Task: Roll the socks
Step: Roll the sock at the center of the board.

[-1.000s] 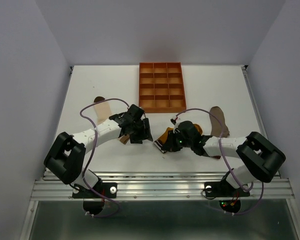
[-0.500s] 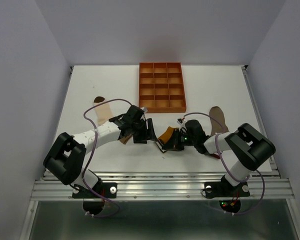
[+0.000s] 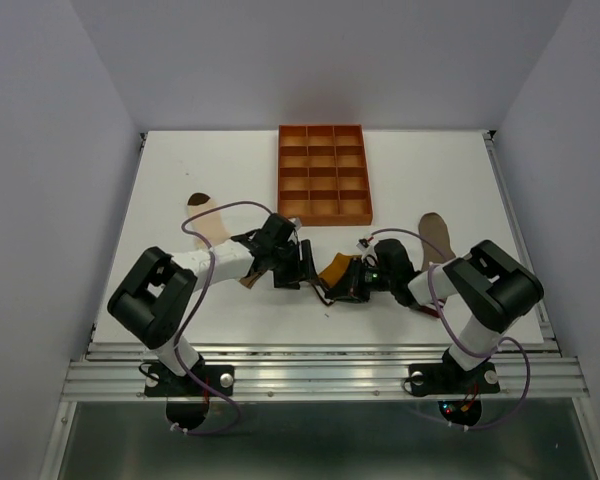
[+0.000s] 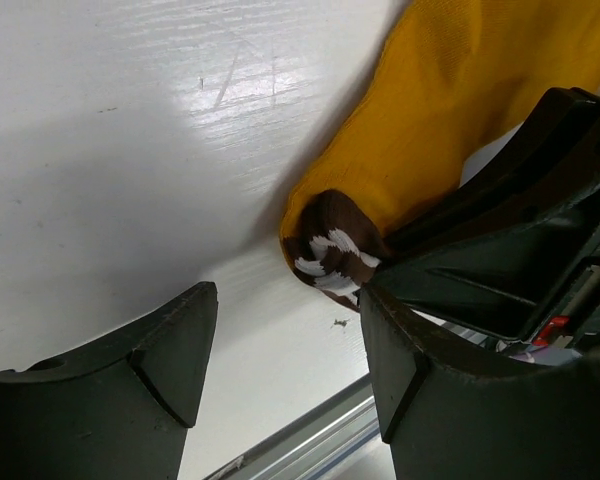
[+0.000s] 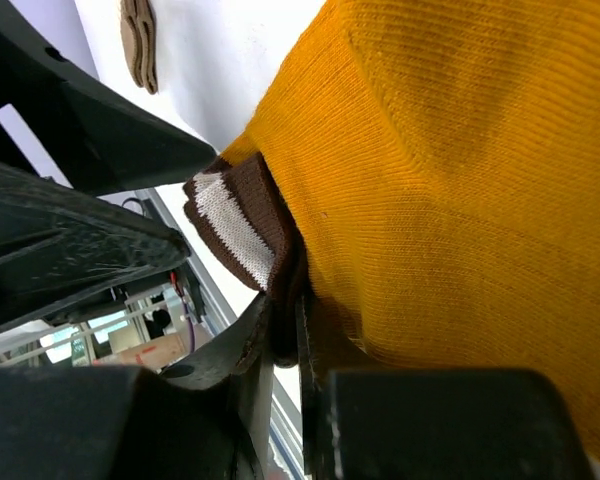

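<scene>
1. Right pincer [image 3: 352, 281] is clenched on the brown, white-striped cuff [image 4: 330, 255] of the mustard-yellow knitted sock [image 3: 334, 270], with fabric pinched between its fingers [image 5: 230, 380]. That sock lies close to the worktop's near edge, about midway along.
2. Left pincer [image 3: 298, 268] is spread wide and grips nothing. Its two fingers [image 4: 170, 350] sit low over the worktop, with the striped cuff just ahead of the gap.
3. Both arms are folded low and reach inward, wrists facing each other across the sock.
4. White worktop [image 3: 430, 170] carries an orange gridded plastic tray [image 3: 323, 128] at the middle of its far edge.
5. Taupe-brown fabric sock [image 3: 437, 235] lies flat toward the right edge, and a cream fabric sock [image 3: 208, 218] with a brown tip lies toward the left edge.
</scene>
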